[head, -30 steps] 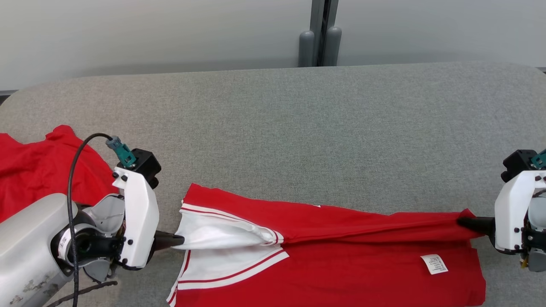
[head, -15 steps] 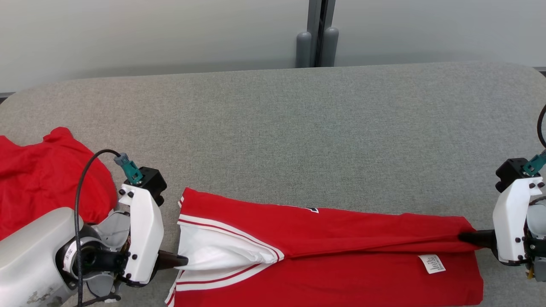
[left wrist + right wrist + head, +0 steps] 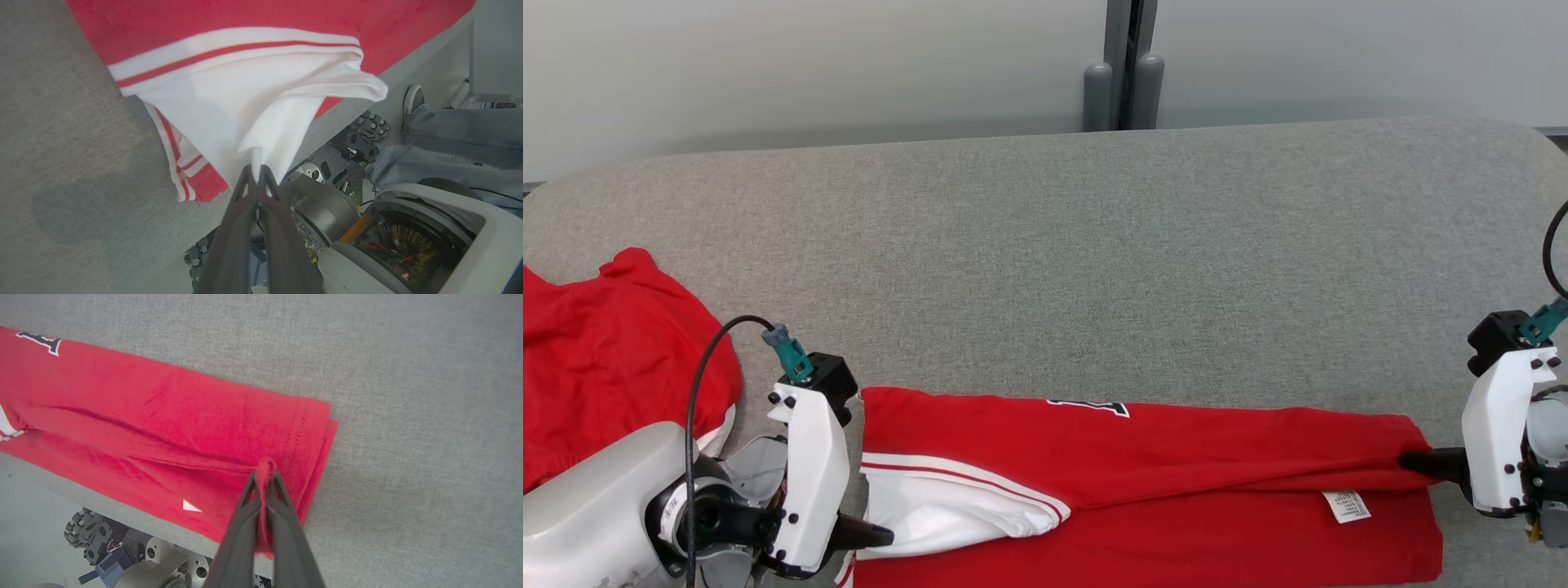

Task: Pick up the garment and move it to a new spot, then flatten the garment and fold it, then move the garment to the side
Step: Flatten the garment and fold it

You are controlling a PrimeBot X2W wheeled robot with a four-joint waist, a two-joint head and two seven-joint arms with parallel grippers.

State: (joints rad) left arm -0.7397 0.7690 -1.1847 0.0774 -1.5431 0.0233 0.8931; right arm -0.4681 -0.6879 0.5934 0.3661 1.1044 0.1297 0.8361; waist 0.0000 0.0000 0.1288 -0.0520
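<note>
Head view: high, facing forward and down over the grey table (image 3: 1094, 245) to the wall (image 3: 768, 65). Left wrist view: close, sighting along the left gripper (image 3: 256, 168) past the table's near edge. Right wrist view: close, along the right gripper (image 3: 265, 474) onto the tabletop. All three share the red shirt (image 3: 1176, 441).

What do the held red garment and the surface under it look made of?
Red garment: soft matte knit, probably jersey. It creases and drapes, and a stitched hem shows. Surface: grey matte woven fabric, like upholstery, with a visible flecked weave.
</note>
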